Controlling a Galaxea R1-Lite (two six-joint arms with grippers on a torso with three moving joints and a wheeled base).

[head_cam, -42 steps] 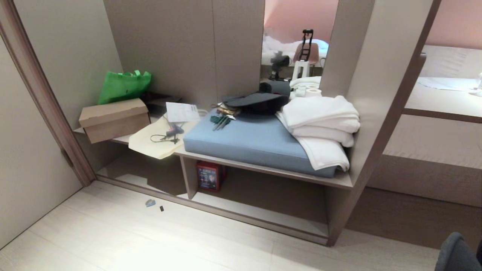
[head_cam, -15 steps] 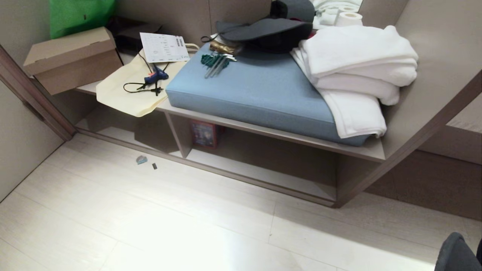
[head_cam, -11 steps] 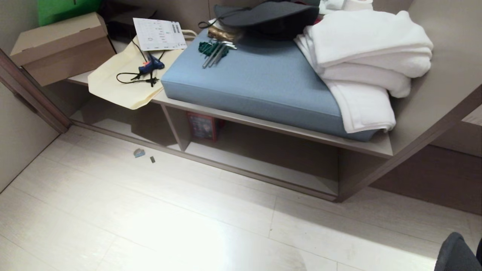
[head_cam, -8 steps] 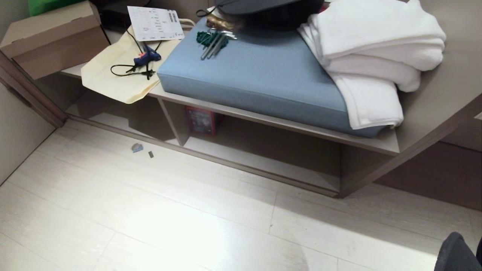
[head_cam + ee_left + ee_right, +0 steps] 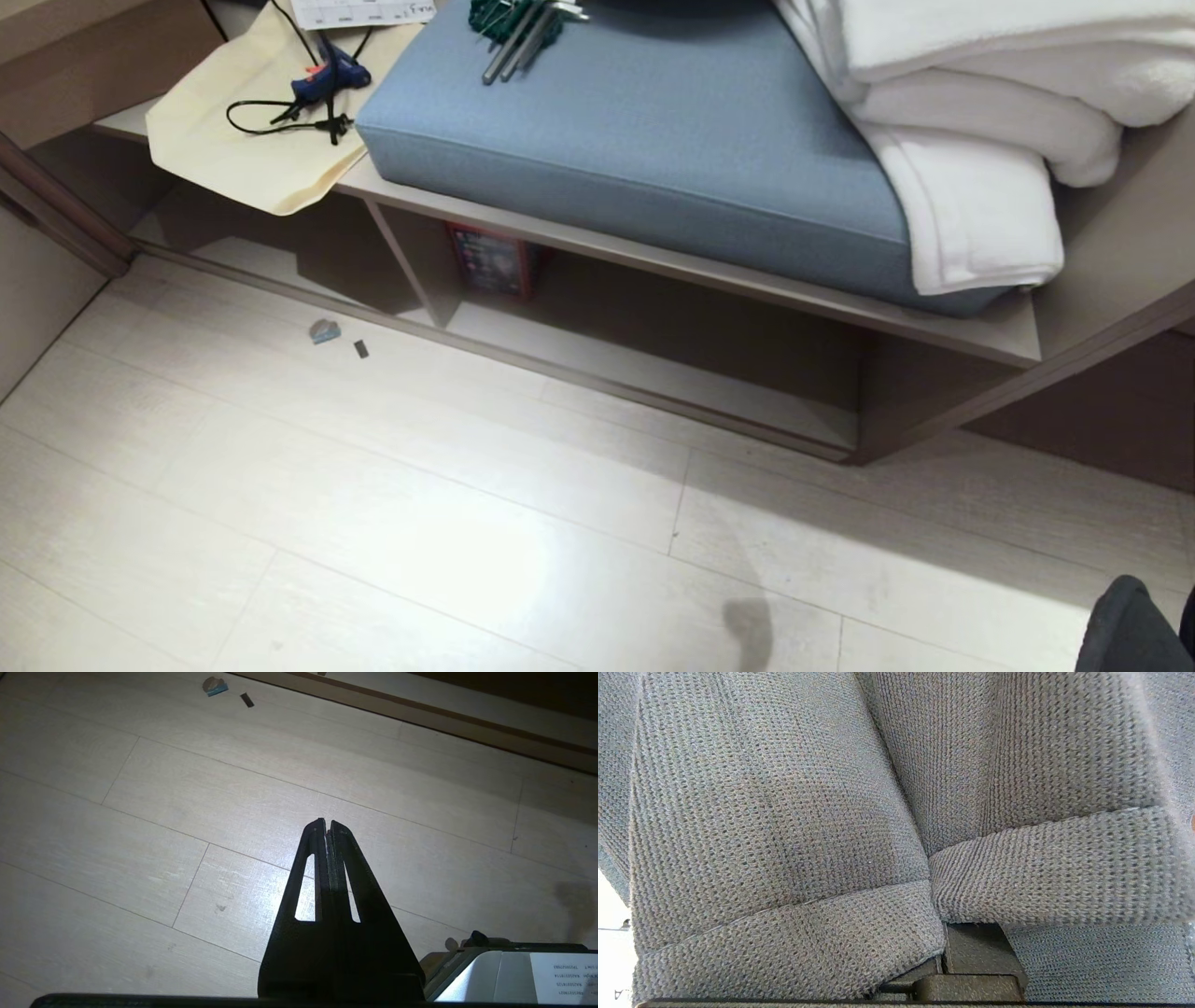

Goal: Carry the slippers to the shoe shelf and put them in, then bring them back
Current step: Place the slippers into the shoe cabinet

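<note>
Slippers (image 5: pixel 896 812) clamped in right gripper (image 5: pixel 943 952), printed sheet (image 5: pixel 359 11) unreadable

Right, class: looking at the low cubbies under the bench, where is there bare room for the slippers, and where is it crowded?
The shoe shelf has bare floor right of its upright divider, beyond the red box beside it. The left bay looks bare too, though shadowed. The bench top is crowded: blue cushion, white towels, cream bag.

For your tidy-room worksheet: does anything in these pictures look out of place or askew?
Yes. Two small scraps lie loose on the floor before the shoe shelf. A cream sheet droops over the bench edge, and a white towel overhangs the blue cushion.
</note>
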